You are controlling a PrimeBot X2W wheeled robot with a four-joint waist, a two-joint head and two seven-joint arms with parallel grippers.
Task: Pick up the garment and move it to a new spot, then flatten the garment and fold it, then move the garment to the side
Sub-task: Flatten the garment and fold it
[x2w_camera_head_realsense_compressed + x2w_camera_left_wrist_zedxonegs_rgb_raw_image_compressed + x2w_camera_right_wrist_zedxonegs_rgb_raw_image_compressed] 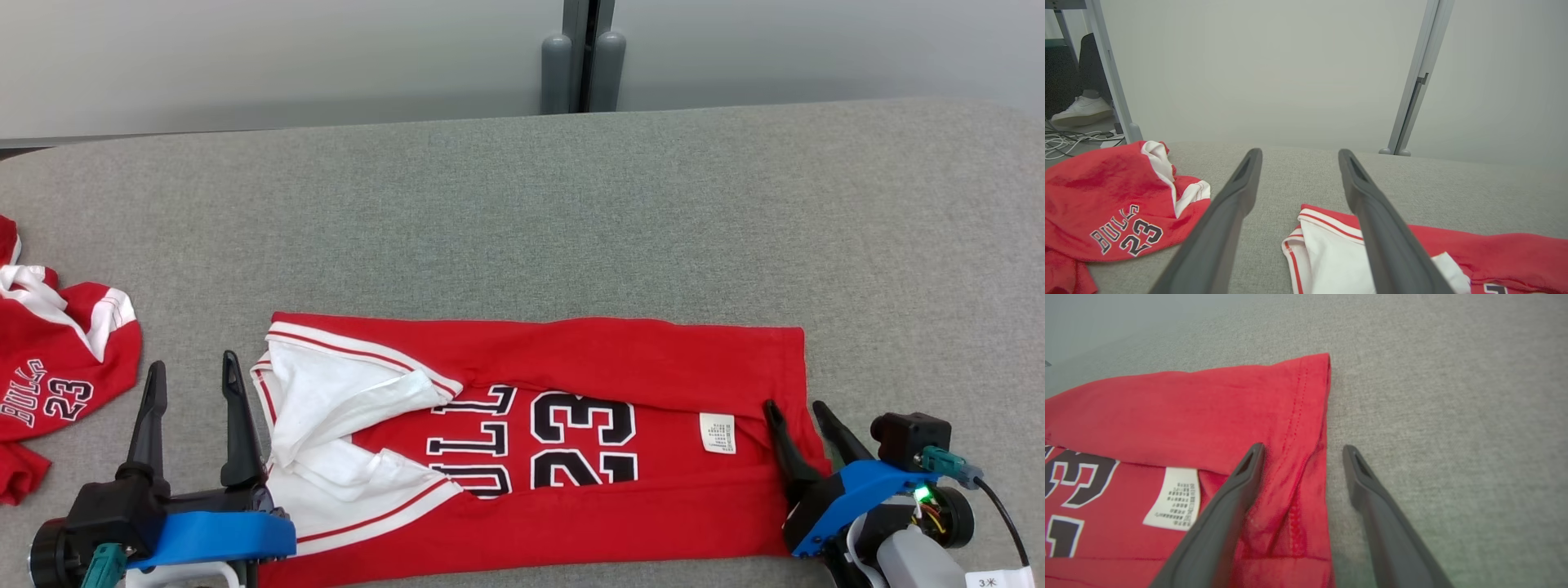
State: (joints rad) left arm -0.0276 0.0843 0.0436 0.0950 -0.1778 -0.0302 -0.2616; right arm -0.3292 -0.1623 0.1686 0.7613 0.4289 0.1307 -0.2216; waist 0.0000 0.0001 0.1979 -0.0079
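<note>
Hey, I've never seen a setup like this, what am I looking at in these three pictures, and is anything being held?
This is a two-armed robot folding clothes. The wide picture comes from a camera on its head; the other two come from cameras on its wrists, looking along each pair of dark jaws. On the grey fabric-covered surface lies a red jersey with white trim and black lettering, partly folded lengthwise. A second, crumpled red jersey sits at the left edge. The left gripper and right gripper both stand open, one at each end of the jersey. Nothing is held.
</note>
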